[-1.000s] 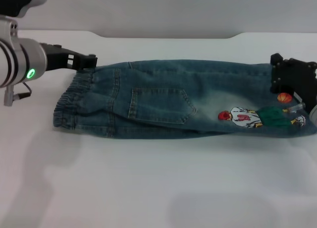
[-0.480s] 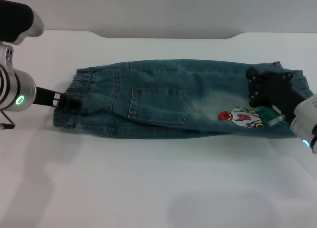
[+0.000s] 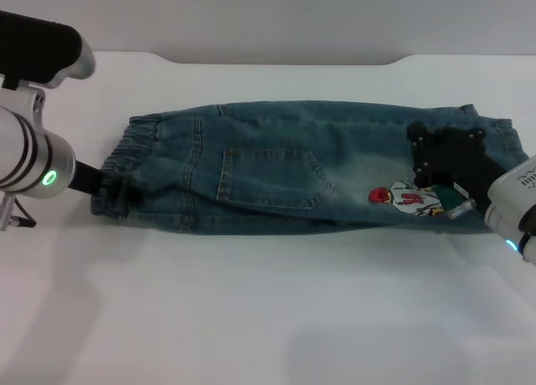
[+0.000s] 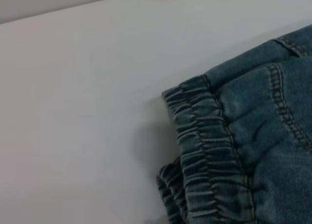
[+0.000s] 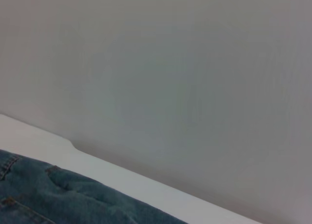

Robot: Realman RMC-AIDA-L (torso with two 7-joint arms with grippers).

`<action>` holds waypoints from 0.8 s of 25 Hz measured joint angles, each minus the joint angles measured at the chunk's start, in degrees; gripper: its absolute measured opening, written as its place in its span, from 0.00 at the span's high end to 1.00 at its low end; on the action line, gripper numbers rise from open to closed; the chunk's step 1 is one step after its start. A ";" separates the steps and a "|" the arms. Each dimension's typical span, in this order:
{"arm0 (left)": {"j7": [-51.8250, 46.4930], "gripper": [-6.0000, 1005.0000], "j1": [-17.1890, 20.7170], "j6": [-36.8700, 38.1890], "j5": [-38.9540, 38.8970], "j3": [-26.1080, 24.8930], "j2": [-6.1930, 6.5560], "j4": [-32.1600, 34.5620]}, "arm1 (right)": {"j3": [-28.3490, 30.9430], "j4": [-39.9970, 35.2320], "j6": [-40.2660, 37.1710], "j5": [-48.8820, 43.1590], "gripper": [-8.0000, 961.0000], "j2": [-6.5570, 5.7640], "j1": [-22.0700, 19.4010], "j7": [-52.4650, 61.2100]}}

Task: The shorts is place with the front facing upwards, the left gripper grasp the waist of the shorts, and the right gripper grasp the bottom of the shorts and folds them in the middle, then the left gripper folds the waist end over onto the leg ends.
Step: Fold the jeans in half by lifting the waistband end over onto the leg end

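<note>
We see the left gripper (image 3: 115,187) low at the near corner of the waist (image 3: 126,171), its black fingers touching the ruched band; whether they have closed on the denim we cannot tell. In the left wrist view we see only the waist (image 4: 202,151) and the table (image 4: 78,112), with no fingers in sight. The right gripper (image 3: 448,167) rests on top of the leg ends (image 3: 494,171), its black body covering part of the cartoon patch (image 3: 410,198); its fingers are hidden against the cloth, so we cannot tell its state either.

The shorts (image 3: 293,163) lie folded lengthwise into one long band across the white table (image 3: 268,310), waist toward the left arm, hems toward the right, a back pocket (image 3: 268,180) facing up. In the right wrist view we see a strip of denim (image 5: 58,197) below a grey wall (image 5: 170,73).
</note>
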 joint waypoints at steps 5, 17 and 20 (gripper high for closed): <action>-0.01 0.15 -1.50 0.52 -0.20 0.24 -0.12 1.93 | -0.01 -0.24 0.00 -0.02 0.98 0.00 -0.15 0.01; -0.46 0.16 -4.61 0.22 -0.60 -0.16 -0.21 6.97 | 0.20 -0.26 0.02 0.19 0.98 -0.13 0.35 0.05; 0.42 0.16 -5.37 0.36 -0.79 -0.05 -0.08 8.97 | 0.19 -0.12 0.02 0.19 0.98 -0.21 0.39 0.05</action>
